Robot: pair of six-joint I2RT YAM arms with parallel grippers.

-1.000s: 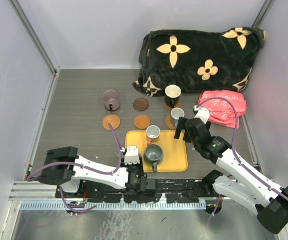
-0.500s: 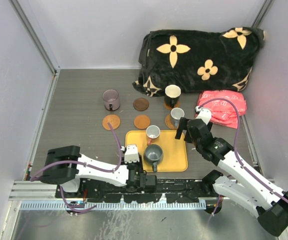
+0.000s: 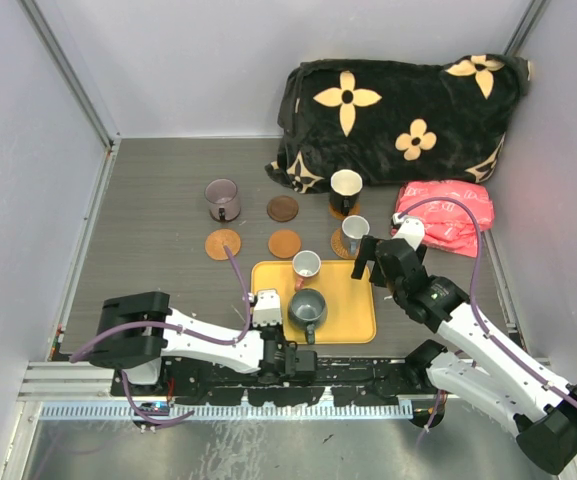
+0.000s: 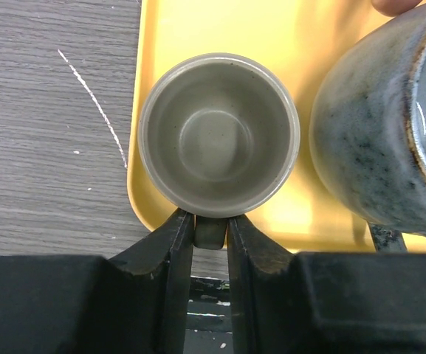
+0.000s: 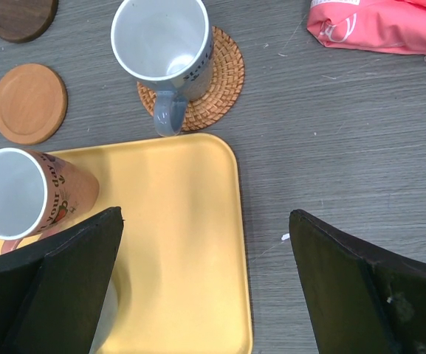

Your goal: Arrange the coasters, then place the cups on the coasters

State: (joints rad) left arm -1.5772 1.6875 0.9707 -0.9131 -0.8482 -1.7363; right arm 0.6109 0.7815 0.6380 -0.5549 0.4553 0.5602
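The left hand [image 4: 211,234] gripped the stub handle of the olive cup [image 4: 218,133] at the near left corner of the yellow tray [image 4: 198,29], probably to carry it to a bare coaster [image 5: 29,103]. The right hand [image 5: 205,221] hung wide open, holding nothing, over the tray's right edge near a grey cup [image 5: 162,44] seated on its wicker coaster [image 5: 226,81].

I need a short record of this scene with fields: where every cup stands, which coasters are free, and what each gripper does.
on coasters: black cup, tall grey cup
on yellow tray: white cup, wide grey cup, small olive cup
purple cup: far left; a coaster beneath it cannot be seen
free coasters: dark brown coaster, two orange-brown coasters
left gripper: shut on the small olive cup's handle
right gripper: open, over the tray's far right corner, holding nothing
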